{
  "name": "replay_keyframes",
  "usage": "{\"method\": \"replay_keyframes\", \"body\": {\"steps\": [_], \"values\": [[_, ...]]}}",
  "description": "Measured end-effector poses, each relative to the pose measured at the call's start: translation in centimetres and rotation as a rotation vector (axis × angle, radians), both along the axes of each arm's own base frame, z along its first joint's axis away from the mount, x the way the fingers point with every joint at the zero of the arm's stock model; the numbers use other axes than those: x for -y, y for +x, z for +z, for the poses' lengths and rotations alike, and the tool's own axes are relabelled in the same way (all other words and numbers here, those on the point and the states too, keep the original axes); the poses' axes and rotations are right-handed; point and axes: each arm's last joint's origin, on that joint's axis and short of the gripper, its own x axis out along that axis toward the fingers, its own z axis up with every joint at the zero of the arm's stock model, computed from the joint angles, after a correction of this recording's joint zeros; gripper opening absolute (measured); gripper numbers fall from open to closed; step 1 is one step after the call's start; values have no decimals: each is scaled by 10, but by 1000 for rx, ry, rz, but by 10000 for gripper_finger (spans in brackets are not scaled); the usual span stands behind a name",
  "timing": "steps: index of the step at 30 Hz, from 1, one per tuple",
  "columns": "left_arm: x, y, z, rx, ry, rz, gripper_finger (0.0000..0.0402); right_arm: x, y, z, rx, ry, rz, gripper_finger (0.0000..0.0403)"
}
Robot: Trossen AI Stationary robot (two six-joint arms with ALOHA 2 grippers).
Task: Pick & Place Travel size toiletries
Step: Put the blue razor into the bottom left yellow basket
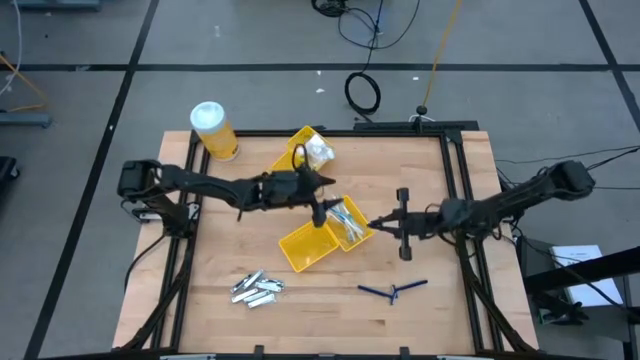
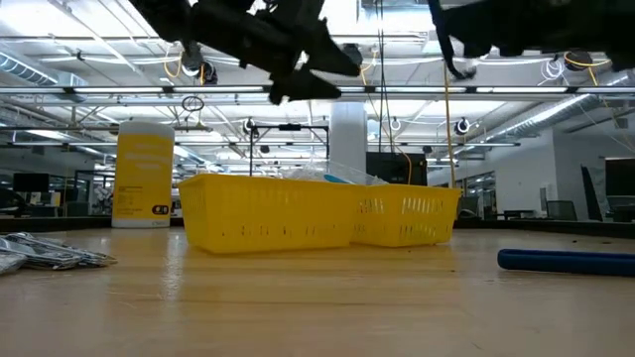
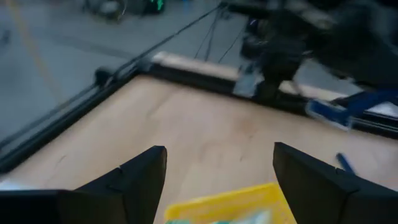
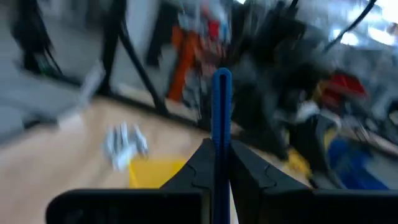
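Only the right wrist view shows the right gripper clamped on a blue razor stick; overhead, yellow trays hold pale sticks, left gripper wide, empty, silver tubes at seven o'clock.

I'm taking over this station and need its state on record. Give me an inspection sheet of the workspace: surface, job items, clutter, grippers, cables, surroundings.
Surface: wooden table in a black frame, no spills seen.
Job items: silver tubes grouped near the front left; blue sticks loose at front right; pale sticks in the middle yellow tray; white packets in the back yellow tray.
Clutter: yellow jar at the back left corner.
Grippers: left gripper open above the middle tray, nothing held; right gripper shut on a blue stick, beside the tray.
Cables: coiled black cable and loose cords on the floor behind the table.
Surroundings: grey floor; no people seen.
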Motion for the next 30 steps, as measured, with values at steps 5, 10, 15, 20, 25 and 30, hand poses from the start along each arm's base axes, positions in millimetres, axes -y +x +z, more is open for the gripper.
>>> {"method": "replay_keyframes", "body": {"steps": [5, 10, 15, 20, 25, 30], "values": [[20, 14, -9, 77, 141, -83, 281, 15, 5, -2, 100, 61, 74, 16], [34, 25, -18, 149, 188, -124, 278, 20, 14, -8, 111, 65, 45, 16], [46, 37, -21, 186, 187, -147, 279, 22, 18, -13, 108, 57, 34, 16], [56, 51, -27, 190, 186, -176, 274, 23, 20, -15, 112, 57, 27, 16], [60, 63, -27, 205, 178, -241, 275, 22, 21, -16, 102, 74, 30, 16], [59, 64, -23, 221, 178, -237, 266, 22, 20, -16, 107, 80, 32, 16]]}}
